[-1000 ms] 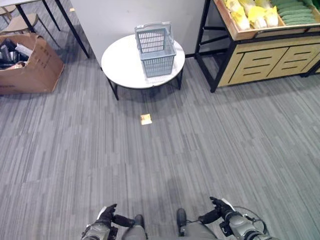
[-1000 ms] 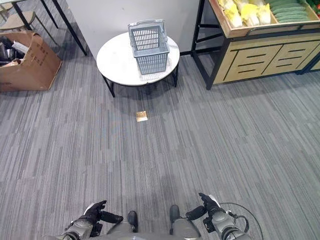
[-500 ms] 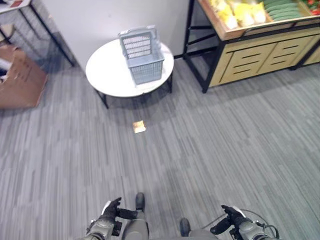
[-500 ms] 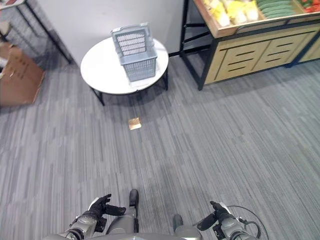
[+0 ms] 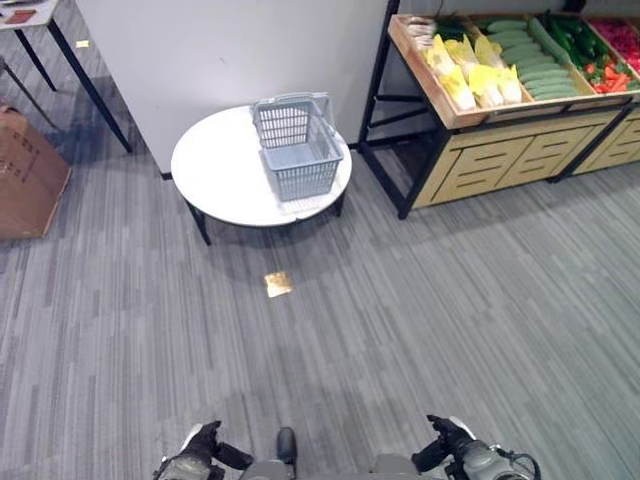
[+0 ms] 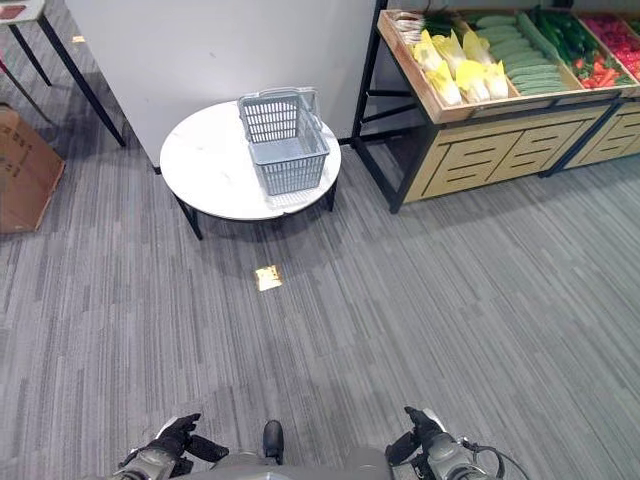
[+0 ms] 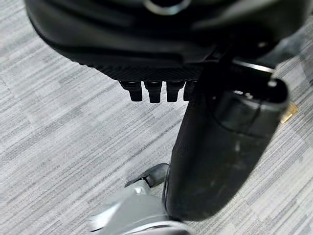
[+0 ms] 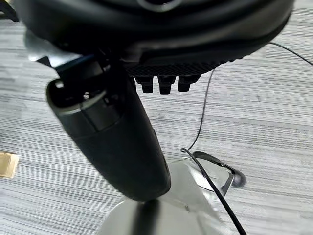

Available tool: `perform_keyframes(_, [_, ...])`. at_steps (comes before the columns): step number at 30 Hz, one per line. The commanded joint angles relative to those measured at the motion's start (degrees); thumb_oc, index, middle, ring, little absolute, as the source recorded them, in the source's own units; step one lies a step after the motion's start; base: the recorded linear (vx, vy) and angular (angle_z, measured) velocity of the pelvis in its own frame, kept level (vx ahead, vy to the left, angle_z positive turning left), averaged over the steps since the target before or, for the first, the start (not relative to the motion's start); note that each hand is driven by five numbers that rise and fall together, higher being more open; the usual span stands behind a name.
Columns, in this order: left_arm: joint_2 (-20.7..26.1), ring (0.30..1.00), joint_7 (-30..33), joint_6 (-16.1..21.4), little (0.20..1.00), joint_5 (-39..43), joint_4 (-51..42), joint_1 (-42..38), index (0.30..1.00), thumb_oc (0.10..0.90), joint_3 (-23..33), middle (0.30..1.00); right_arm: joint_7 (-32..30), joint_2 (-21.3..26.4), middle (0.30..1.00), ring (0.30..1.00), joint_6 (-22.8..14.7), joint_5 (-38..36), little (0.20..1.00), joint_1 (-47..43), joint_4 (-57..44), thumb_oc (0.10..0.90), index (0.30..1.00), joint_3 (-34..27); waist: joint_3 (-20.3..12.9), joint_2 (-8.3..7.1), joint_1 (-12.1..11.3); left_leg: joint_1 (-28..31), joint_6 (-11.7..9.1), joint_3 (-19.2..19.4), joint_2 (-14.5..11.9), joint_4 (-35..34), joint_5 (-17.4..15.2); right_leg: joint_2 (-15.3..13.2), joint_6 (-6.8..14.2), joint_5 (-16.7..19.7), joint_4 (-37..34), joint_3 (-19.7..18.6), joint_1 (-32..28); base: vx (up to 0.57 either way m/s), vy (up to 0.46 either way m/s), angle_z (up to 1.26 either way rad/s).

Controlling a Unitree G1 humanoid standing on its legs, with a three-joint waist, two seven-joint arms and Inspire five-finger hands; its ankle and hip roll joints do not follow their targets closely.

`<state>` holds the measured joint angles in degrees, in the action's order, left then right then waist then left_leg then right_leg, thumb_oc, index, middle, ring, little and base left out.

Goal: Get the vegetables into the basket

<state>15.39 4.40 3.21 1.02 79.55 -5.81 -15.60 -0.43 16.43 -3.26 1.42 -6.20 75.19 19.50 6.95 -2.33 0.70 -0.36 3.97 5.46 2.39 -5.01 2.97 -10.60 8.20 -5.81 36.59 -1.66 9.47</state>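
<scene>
Grey carpet [image 5: 420,300] lies open between empty, relaxed hands [image 5: 195,455] [image 5: 450,445] and basket [image 5: 298,150].

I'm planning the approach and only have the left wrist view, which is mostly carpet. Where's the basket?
Observer: The grey basket stands on a round white table, ahead of the robot.
Operator: And what goes into it?
Observer: Yellow and green vegetables lie in the top tray of a wooden stand, to the right of the table.
Operator: Anything on the way?
Observer: A small yellow scrap lies on the floor, just short of the table.
</scene>
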Motion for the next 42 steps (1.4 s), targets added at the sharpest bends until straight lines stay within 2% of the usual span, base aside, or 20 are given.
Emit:
perform_keyframes(1, [0.75, 1.0, -0.55, -0.21, 1.0, -1.52, 1.43, 0.31, 1.0, 0.9, 1.59, 1.0, 0.72, -0.97, 1.0, 1.0, -0.3, 0.25, 1.0, -0.03, -1.99, 0.9, 1.0, 2.07, 3.49, 0.0, 1.32, -0.58, -2.81, -1.03, -2.86, 3.49, -2.81, 2.78, -0.74, 11.59, -20.89, 3.14, 2.29, 0.26, -0.011, 0.05])
perform_keyframes(4, [0.4, 1.0, -0.69, -0.19, 1.0, -1.85, 1.81, 0.4, 1.0, 0.9, 1.46, 1.0, 0.64, -1.06, 1.0, 1.0, -0.26, 0.56, 1.0, -0.32, -2.06, 0.9, 1.0, 2.35, 4.2, -0.47, 2.18, 1.95, -3.16, -1.93, -2.37, 3.09, -4.29, 2.51, 0.16, 13.31, -28.34, 5.03, 3.15, 0.2, -0.034, 0.15])
perform_keyframes(5, [8.24, 1.0, -2.85, -1.93, 1.0, -0.75, 4.0, -5.85, 1.0, 0.9, 2.7, 1.0, 2.16, -0.02, 1.0, 1.0, -0.18, 1.59, 1.0, -0.78, -2.07, 0.9, 1.0, 2.76, 3.56, -0.36, 3.71, 4.13, -3.77, -1.53, -2.53, 2.17, -4.72, 3.08, 0.91, 14.92, -30.67, 3.91, 4.2, 0.33, -0.053, 0.23])
perform_keyframes(7, [0.96, 1.0, -0.89, -0.49, 1.0, -2.76, 1.69, -0.01, 1.0, 0.9, 1.98, 1.0, 0.62, -1.45, 1.0, 1.0, -0.07, 2.01, 1.0, -0.17, -3.37, 0.9, 1.0, 3.28, 3.7, -1.12, 4.08, 6.04, -3.96, -2.87, -2.36, 2.25, -6.46, 2.92, 1.41, 16.9, -34.44, 2.72, 5.8, 0.27, -0.077, 0.32])
perform_keyframes(10, [-1.16, 1.0, -0.27, 0.02, 1.0, -3.64, 2.16, 2.64, 1.0, 0.9, 1.63, 1.0, 0.77, -0.81, 1.0, 1.0, -0.43, 1.44, 1.0, 0.59, -3.1, 0.9, 1.0, 2.73, 3.01, -0.9, 3.49, 7.68, -4.54, -6.03, -2.65, 3.96, -8.79, 3.22, 0.73, 17.33, -35.09, 3.17, 4.09, 0.26, -0.194, 0.22])
perform_keyframes(13, [-1.65, 1.0, -0.07, -0.19, 1.0, -3.55, 2.5, 2.36, 1.0, 0.9, 1.43, 1.0, 0.96, -0.44, 1.0, 1.0, -0.56, 1.38, 1.0, 0.35, -2.94, 0.9, 1.0, 3.09, 2.15, -0.29, 3.4, 8.18, -5.37, -6.57, -3.85, 4.77, -8.85, 3.97, 0.08, 16.71, -35.03, 4.11, 3.27, 0.2, -0.172, 0.83])
perform_keyframes(17, [-1.82, 1.0, -0.01, -0.33, 1.0, -3.32, 2.49, 2.32, 1.0, 0.9, 1.22, 1.0, 1.09, 0.3, 1.0, 1.0, -0.66, 1.26, 1.0, 0.01, -2.91, 0.9, 1.0, 3.37, 1.38, 0.73, 3.32, 8.03, -6.94, -7.61, -5.99, 6.04, -7.51, 5.4, -1.35, 14.37, -33.29, 5.54, 3.12, 0.15, -0.161, 0.16])
perform_keyframes(20, [-1.98, 1.0, 0.14, -0.33, 1.0, -2.8, 2.53, 1.69, 1.0, 0.9, 1.23, 1.0, 0.44, 1.85, 1.0, 1.0, -0.78, 0.21, 1.0, -0.02, -1.69, 0.9, 1.0, 1.82, 1.12, 2.19, 3.36, 6.74, -9.15, -9.38, -7.78, 9.8, -3.58, 6.75, -3.27, 10.82, -31.01, 7.22, 2.71, 0.28, -0.263, 0.16])
perform_keyframes(22, [-2.03, 1.0, 0.33, -0.32, 1.0, -2.57, 2.54, 1.37, 1.0, 0.9, 1.24, 1.0, 0.17, 2.3, 1.0, 1.0, -0.86, -0.12, 1.0, 0.49, -1.0, 0.9, 1.0, 1.26, 1.84, 2.07, 3.3, 3.91, -10.7, -9.85, -7.61, 16.94, 0.83, 7.29, -4.88, 9.23, -30.84, 7.81, 0.81, 0.22, -0.202, 0.41])
perform_keyframes(26, [-1.6, 1.0, 0.51, -0.44, 1.0, -2.34, 2.55, 1.03, 1.0, 0.9, 1.23, 1.0, -0.25, 2.45, 1.0, 1.0, -0.76, -0.74, 1.0, 1.07, -0.66, 0.9, 1.0, 0.81, 3.05, 1.11, 3.14, -1.25, -10.95, -8.97, -7.27, 23.58, 3.83, 6.9, -6.26, 7.2, -30.84, 8.49, -2.09, 0.14, -0.105, 0.16])
perform_keyframes(28, [-1.39, 1.0, 0.82, -0.29, 1.0, -2.4, 2.43, 0.84, 1.0, 0.9, 1.15, 1.0, -0.51, 2.45, 1.0, 1.0, -0.57, -0.97, 1.0, 1.17, -0.39, 0.9, 1.0, 0.71, 3.35, 0.5, 2.43, -7.71, -9.52, -5.82, -7.13, 18.65, 0.59, 5.61, -5.53, 6.19, -32.09, 8.67, -4.67, 0.24, -0.007, 0.28])
perform_keyframes(30, [-1.12, 1.0, 1.26, -0.21, 1.0, -2.37, 2.46, 1.15, 1.0, 0.9, 1.34, 1.0, -0.75, 2.39, 1.0, 1.0, -0.61, -0.81, 1.0, 1.1, -0.91, 0.9, 1.0, 1.26, 3.44, 0.6, 1.32, -9.22, -9.19, -4.93, -7.64, 12.59, -0.08, 5.5, -4.94, 5.6, -33.25, 7.77, -6.31, 0.27, 0.113, 0.14])
perform_keyframes(31, [-1.12, 1.0, 1.89, -0.22, 1.0, -1.33, 2.85, 1.3, 1.0, 0.9, 2.31, 1.0, -1.2, 2.34, 1.0, 1.0, -0.98, -0.69, 1.0, 1.02, -1.43, 0.9, 1.0, 1.63, 3.33, 1.75, 0.19, -12.32, -10.13, -5.43, -9.38, 6.29, 5.6, 5.97, -4.53, 4.92, -34.44, 6.95, -8.45, 0.34, 0.179, -0.32])
perform_keyframes(33, [-0.9, 1.0, 2.22, -0.22, 1.0, -1.44, 3.78, 1.34, 1.0, 0.9, 2.81, 1.0, -1.06, 1.74, 1.0, 1.0, -1.12, -0.53, 1.0, 0.97, -1.67, 0.9, 1.0, 1.64, 2.88, 2.05, -0.52, -12.38, -10.84, -5.36, -9.92, 2.88, 8.12, 6.42, -4.25, 4.3, -35.2, 5.32, -10.58, 0.42, 0.226, -0.73])
perform_keyframes(34, [-0.9, 1.0, 1.95, -0.42, 1.0, -1.89, 4.6, 2.56, 1.0, 0.9, 3.69, 1.0, -0.71, 0.96, 1.0, 1.0, -1.11, -0.4, 1.0, 1.36, -1.84, 0.9, 1.0, 1.39, 1.59, 1.71, -0.75, -11.06, -10.42, -3.66, -10.41, 2.93, 7.13, 6.0, -3.58, 2.91, -34.98, 4.06, -12.45, 0.45, 0.254, -0.86])
perform_keyframes(37, [-0.59, 1.0, 1.86, -0.48, 1.0, -3.19, 5.03, 3.24, 1.0, 0.9, 3.52, 1.0, -0.55, -0.24, 1.0, 1.0, -0.88, 0.04, 1.0, 2.35, -1.46, 0.9, 1.0, 1.34, -0.06, 0.35, -0.68, -9.78, -9.19, -1.89, -9.39, 3.58, 5.8, 3.85, -2.38, 3.08, -33.98, 3.29, -13.36, 0.4, 0.343, -0.58])
perform_keyframes(38, [-0.03, 1.0, 1.78, -0.5, 1.0, -3.89, 5.0, 3.35, 1.0, 0.9, 3.64, 1.0, -0.13, -1.37, 1.0, 1.0, -0.81, 0.62, 1.0, 2.45, -1.49, 0.9, 1.0, 1.64, -0.79, -1.34, -0.68, -8.61, -7.36, 0.21, -7.45, 5.53, 2.86, 1.51, -0.39, 6.12, -31.93, 1.81, -12.69, 0.29, 0.379, -0.26])
perform_keyframes(39, [0.41, 1.0, 1.37, -0.46, 1.0, -4.52, 4.8, 3.26, 1.0, 0.9, 3.25, 1.0, 0.2, -1.76, 1.0, 1.0, -0.67, 0.83, 1.0, 2.42, -1.59, 0.9, 1.0, 1.87, -0.94, -2.22, -0.55, -8.02, -6.26, 1.11, -6.22, 6.99, 1.03, 0.36, 0.48, 9.19, -30.16, 0.46, -11.92, 0.37, 0.524, -0.23])
perform_keyframes(41, [1.16, 1.0, 1.13, -0.6, 1.0, -5.41, 4.6, 3.14, 1.0, 0.9, 2.98, 1.0, 0.67, -2.35, 1.0, 1.0, -0.63, 1.52, 1.0, 2.21, -2.25, 0.9, 1.0, 2.41, -1.24, -3.34, -0.41, -6.96, -4.96, 2.19, -4.46, 7.53, -0.81, -1.13, 1.41, 13.95, -28.84, -0.61, -11.21, 0.22, 0.41, -0.27])
perform_keyframes(42, [2.01, 1.0, 0.94, -0.87, 1.0, -5.35, 4.48, 2.96, 1.0, 0.9, 3.54, 1.0, 0.76, -2.71, 1.0, 1.0, -0.46, 2.12, 1.0, 1.96, -2.32, 0.9, 1.0, 2.83, -0.98, -3.31, -0.67, -5.65, -3.72, 2.67, -3.49, 7.19, -1.85, -2.03, 1.76, 17.72, -24.32, -0.04, -9.12, 0.17, 0.409, -0.08])
